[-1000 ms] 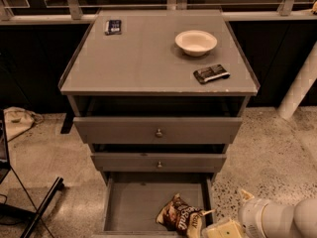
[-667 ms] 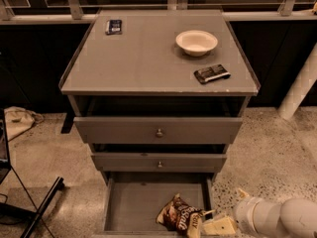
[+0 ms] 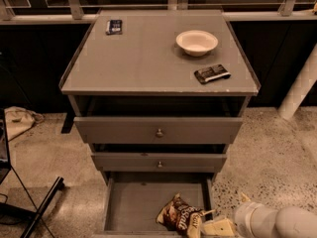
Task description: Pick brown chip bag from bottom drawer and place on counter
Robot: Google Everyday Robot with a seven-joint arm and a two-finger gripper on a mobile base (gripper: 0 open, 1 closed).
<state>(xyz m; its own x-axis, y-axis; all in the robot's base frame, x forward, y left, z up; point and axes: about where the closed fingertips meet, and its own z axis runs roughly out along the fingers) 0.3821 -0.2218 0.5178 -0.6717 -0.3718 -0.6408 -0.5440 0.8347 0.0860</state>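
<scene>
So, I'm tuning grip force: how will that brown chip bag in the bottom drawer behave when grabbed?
The brown chip bag looks crinkled, so probably floppy and light. Its glossy film may slip. The gripper sits at its right edge, just outside the bottom drawer.

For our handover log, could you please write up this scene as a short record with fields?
brown chip bag: lying in the bottom drawer, front right
bottom drawer: pulled open
gripper: low at the drawer's front right, next to the bag's tan end; contact unclear
counter: holds a white bowl, a black packet and a small dark packet
task status: bag not yet on the counter
</scene>
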